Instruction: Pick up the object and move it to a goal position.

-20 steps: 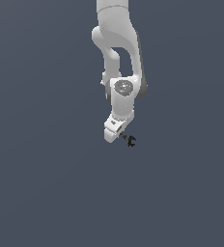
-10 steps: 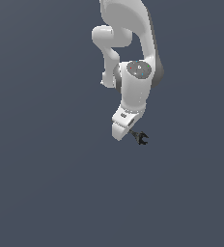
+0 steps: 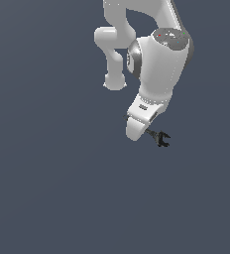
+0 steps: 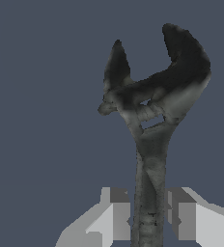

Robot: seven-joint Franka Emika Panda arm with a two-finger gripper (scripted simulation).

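**Wrench held in claw**

Wrench (image 4: 150,125) gripped by its shaft between the two pads (image 4: 121,214) of the claw (image 4: 148,217); claw closed tight on it. Forked head points away from the wrist, free of the pads. Exterior view: wrench (image 3: 159,137) sticks out from the claw tip (image 3: 145,130) toward the view's right, below the white arm (image 3: 159,64). Plain grey backdrop all round.
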